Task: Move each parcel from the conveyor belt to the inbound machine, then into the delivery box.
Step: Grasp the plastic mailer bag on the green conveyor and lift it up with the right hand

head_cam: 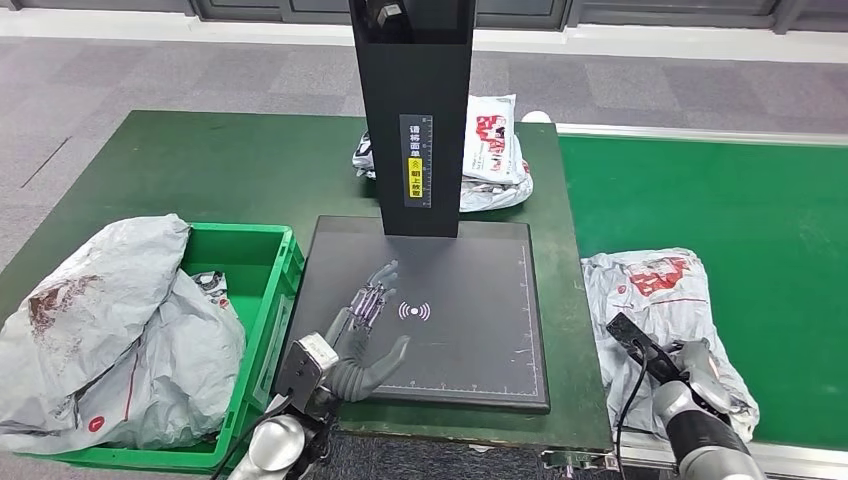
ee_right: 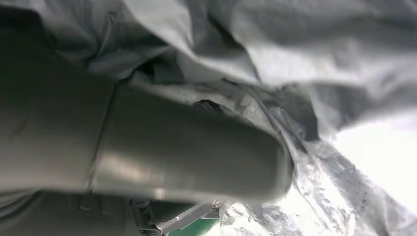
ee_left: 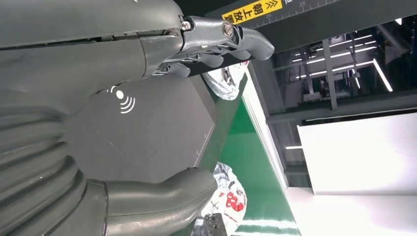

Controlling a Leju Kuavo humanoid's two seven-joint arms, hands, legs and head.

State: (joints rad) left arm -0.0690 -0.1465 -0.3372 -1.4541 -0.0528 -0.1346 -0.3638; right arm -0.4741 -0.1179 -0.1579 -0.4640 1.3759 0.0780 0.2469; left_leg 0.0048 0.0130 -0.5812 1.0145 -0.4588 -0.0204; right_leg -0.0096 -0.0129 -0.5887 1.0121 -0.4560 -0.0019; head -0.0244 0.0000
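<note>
grey parcel [head_cam: 655,300] with red print lies flat on the green conveyor belt [head_cam: 760,250], just right of the inbound machine [head_cam: 440,310], long axis running away from the robot. right hand [head_cam: 700,375] rests on its near end; right wrist view has wrinkled plastic against the thumb, grip unclear. left hand [head_cam: 365,335] spread above the scan plate, holding nothing. delivery box [head_cam: 255,300] holds grey bags.

A: Colours, quick. Flat square scanner plate [head_cam: 470,320]?

B: Matte black, white wave symbol, thin white ruler ticks. Tall black rectangular column [head_cam: 414,110] has a grey strip and a yellow tag.

A: Crumpled plastic mailer bag on the belt [head_cam: 655,300]?

B: Silver-grey, red and white print. Flat conveyor belt [head_cam: 760,210] is plain green.

A: Plastic rectangular crate [head_cam: 262,290]?

B: Bright green, grey bags inside, one stained brown-red.
</note>
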